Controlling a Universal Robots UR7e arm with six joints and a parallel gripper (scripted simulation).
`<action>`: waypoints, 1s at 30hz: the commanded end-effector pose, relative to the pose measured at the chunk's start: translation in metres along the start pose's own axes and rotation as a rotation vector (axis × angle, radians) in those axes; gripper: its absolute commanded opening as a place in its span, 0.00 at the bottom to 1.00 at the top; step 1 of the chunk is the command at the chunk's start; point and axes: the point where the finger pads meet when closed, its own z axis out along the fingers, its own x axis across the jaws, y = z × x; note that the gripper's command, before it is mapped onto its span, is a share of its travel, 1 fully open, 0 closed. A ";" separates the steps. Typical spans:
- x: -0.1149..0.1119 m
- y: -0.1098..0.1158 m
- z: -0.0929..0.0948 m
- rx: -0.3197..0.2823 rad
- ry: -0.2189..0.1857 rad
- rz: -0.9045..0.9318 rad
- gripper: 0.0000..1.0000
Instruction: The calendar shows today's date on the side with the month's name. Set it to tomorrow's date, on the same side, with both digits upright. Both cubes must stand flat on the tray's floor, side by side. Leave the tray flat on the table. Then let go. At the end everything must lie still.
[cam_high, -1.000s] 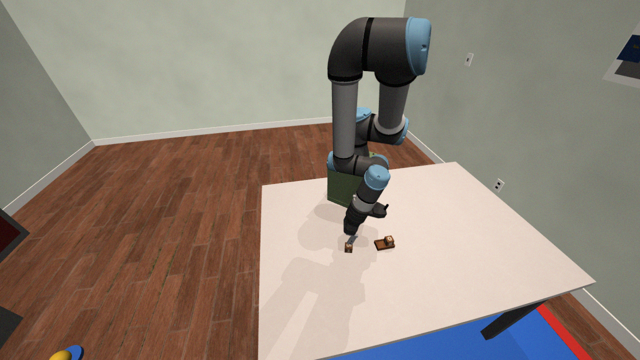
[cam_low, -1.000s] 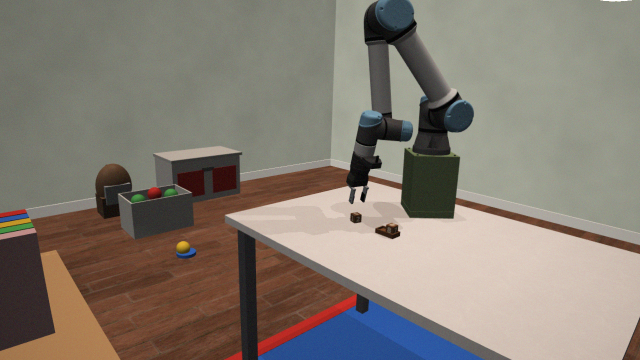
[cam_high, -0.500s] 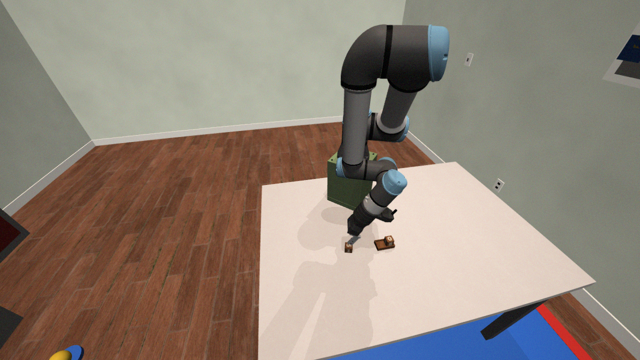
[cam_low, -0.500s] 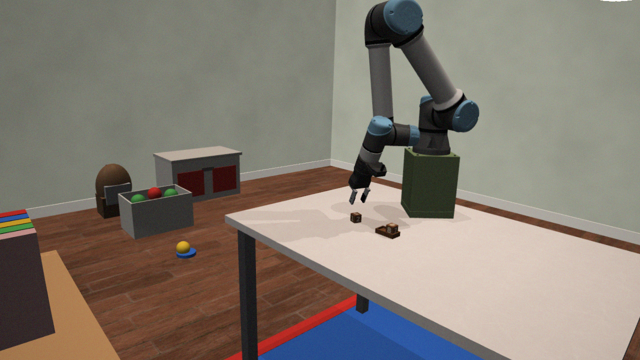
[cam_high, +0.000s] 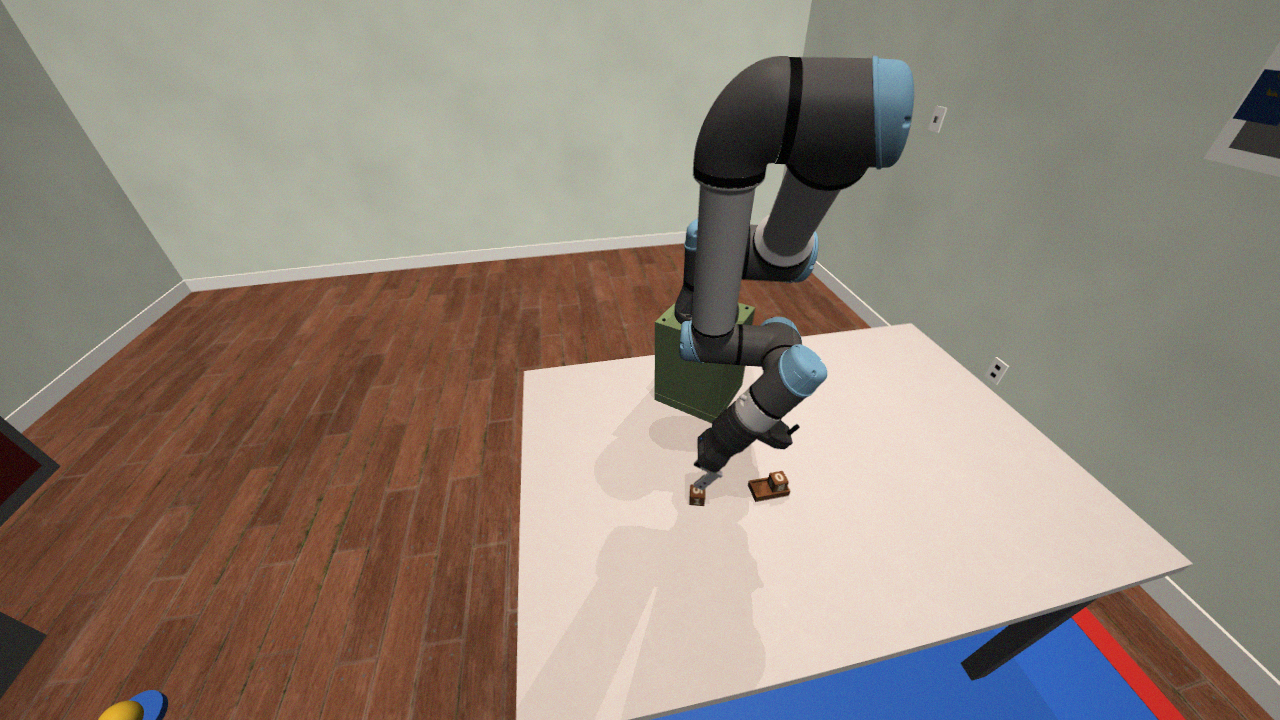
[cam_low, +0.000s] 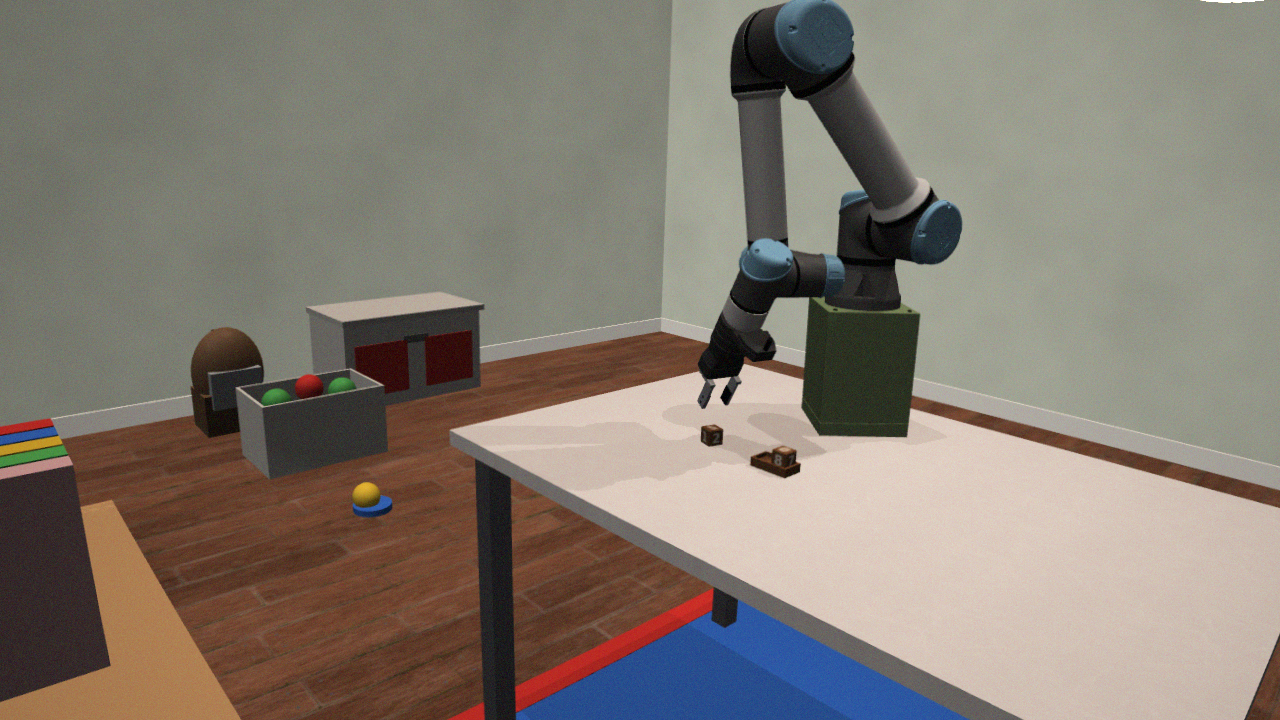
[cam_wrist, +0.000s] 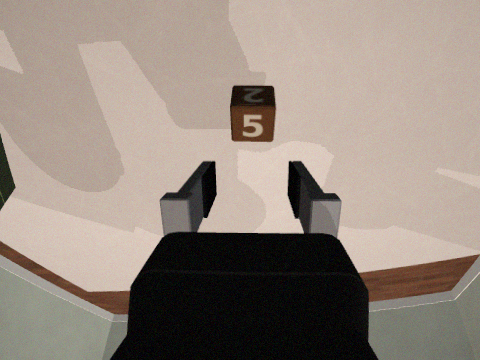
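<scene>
Number cube (cam_high: 697, 496) (cam_low: 711, 435) (cam_wrist: 252, 117), probably light and rigid, best gripped by opposite side faces; hand (cam_high: 707, 480) (cam_low: 718, 394) (cam_wrist: 251, 178) spread above

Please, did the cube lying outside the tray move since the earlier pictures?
No; the loose cube keeps its place beside the tray in both outer views.
</scene>
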 end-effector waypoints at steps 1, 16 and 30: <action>0.000 -0.001 0.002 -0.077 -0.009 0.002 0.90; 0.002 -0.003 -0.001 -0.243 0.006 0.001 0.90; 0.002 -0.003 -0.001 -0.242 0.006 0.003 0.90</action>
